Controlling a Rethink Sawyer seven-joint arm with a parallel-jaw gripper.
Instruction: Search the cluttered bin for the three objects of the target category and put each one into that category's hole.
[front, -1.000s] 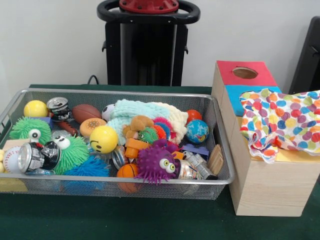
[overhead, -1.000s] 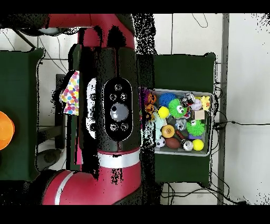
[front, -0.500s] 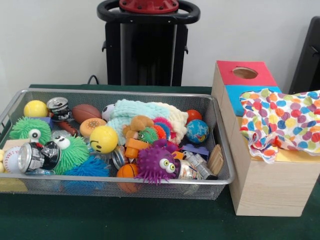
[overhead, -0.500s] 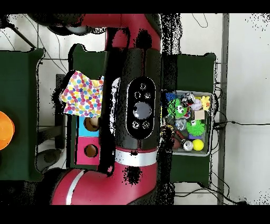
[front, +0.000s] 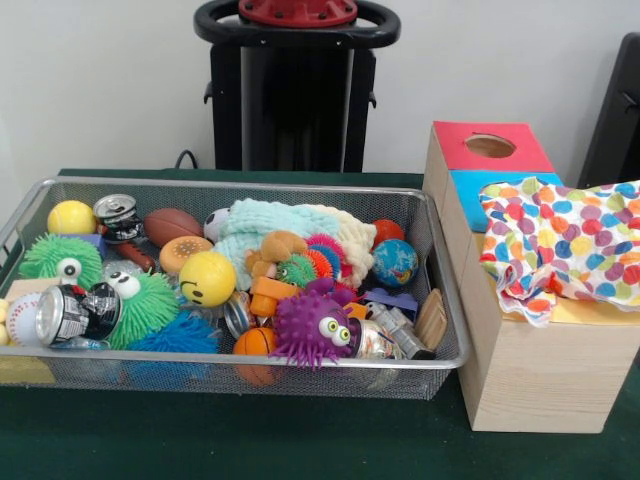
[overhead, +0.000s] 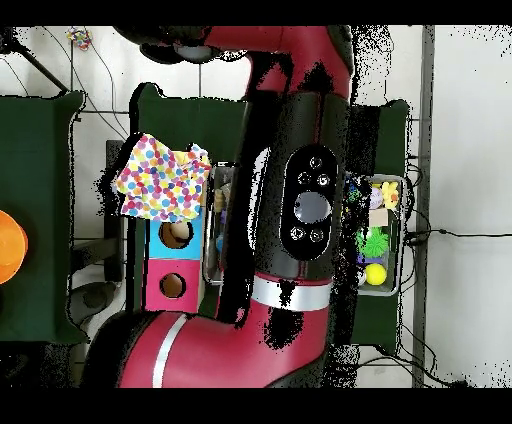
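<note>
The claw is not showing in either view, so I cannot tell whether it is open, closed or carrying anything. From overhead, the red and black arm (overhead: 305, 200) is hanging across the middle of the mesh bin (front: 250, 186), hiding most of it.

Nothing is marking the target category, so the three wanted things are presumably lying somewhere in the bin's heap. Candidates are crowding each other: a smiley ball (front: 207, 278) is sitting against a green fuzzy toy (front: 140, 305), a purple fuzzy toy (front: 315, 328) is leaning over a small basketball (front: 255, 342), and a dented can (front: 75, 312) is lying at one end.

To do the search well, the arm should be coming straight down on a piece lying on top and free of its neighbours, avoiding the rim. The wooden box (front: 540, 370) is standing just beside the bin on the bench (front: 250, 440). Its red hole (front: 490, 146) is lying open, but a spotted cloth (front: 565, 240) is draping over part of the lid and may be covering a hole.
</note>
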